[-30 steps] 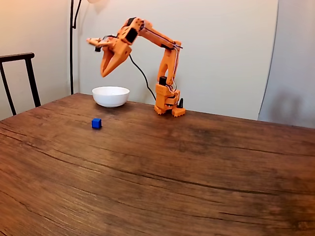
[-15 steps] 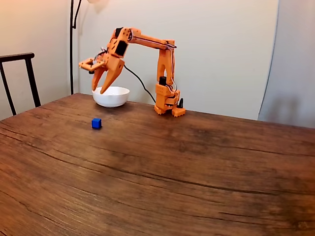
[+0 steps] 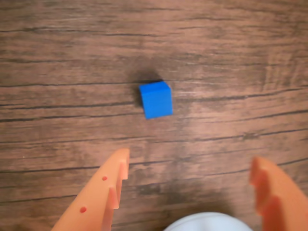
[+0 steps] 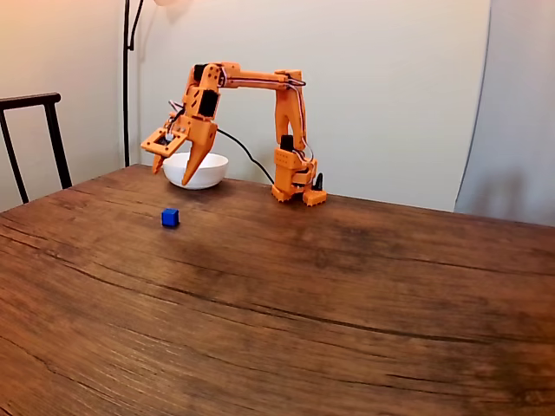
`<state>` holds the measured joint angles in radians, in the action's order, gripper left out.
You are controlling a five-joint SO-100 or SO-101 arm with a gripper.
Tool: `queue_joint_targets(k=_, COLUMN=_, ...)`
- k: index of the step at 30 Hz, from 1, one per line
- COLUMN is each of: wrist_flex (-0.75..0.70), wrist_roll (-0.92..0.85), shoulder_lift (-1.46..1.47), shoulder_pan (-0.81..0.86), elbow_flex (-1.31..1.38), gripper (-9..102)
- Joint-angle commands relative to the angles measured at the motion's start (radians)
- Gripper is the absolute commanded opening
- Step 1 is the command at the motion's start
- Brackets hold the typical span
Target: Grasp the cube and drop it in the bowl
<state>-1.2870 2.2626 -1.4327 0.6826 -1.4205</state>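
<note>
Here, a small blue cube (image 4: 170,217) on a dark wooden table (image 4: 347,295), alone on the bare wood, in front of a white bowl (image 4: 208,171) in the fixed view and a little to the left of it. Between cube and bowl, a clear strip of table, no contact. Above that strip, near the front edge of the bowl, an orange gripper (image 4: 173,167), fingers pointing down and spread apart, nothing between them. Behind, to the right in the same view, the base of the orange arm (image 4: 295,178), with a black cable hanging from the upper part down to it. At the far left edge, part of a dark chair (image 4: 35,130), and beside it a thin black pole against the pale wall.

In the wrist view, the cube (image 3: 156,99) near the middle, slightly turned against the wood grain, with a soft shadow at its upper side. Below it, the two orange fingers (image 3: 103,192) wide open at left and right, well short of the cube. Between them, at the bottom edge, a pale rounded piece of the bowl (image 3: 207,222), somewhat blurred.
</note>
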Motion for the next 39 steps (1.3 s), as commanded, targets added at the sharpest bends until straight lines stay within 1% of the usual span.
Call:
queue_joint_targets(k=1, wrist_flex=-0.012, wrist_roll=0.006, shoulder_lift=0.005, shoulder_pan=-0.009, elbow_flex=0.043, gripper=42)
queue_joint_targets(k=4, wrist_flex=-0.015, wrist_roll=0.029, shoulder_lift=0.025, shoulder_pan=-0.026, elbow_flex=0.037, gripper=48)
queue_joint_targets(k=7, wrist_flex=-0.015, wrist_roll=0.041, shoulder_lift=0.057, shoulder_pan=-0.043, elbow_flex=0.035, gripper=50)
queue_joint_targets(k=23, wrist_flex=0.003, wrist_roll=0.058, shoulder_lift=0.201, shoulder_pan=-0.052, elbow_flex=0.043, gripper=49)
queue_joint_targets(k=29, wrist_flex=0.071, wrist_roll=0.058, shoulder_lift=0.235, shoulder_pan=-0.049, elbow_flex=0.043, gripper=49)
queue_joint_targets(k=39, wrist_flex=0.071, wrist_roll=0.086, shoulder_lift=0.304, shoulder_pan=-0.038, elbow_flex=0.043, gripper=49)
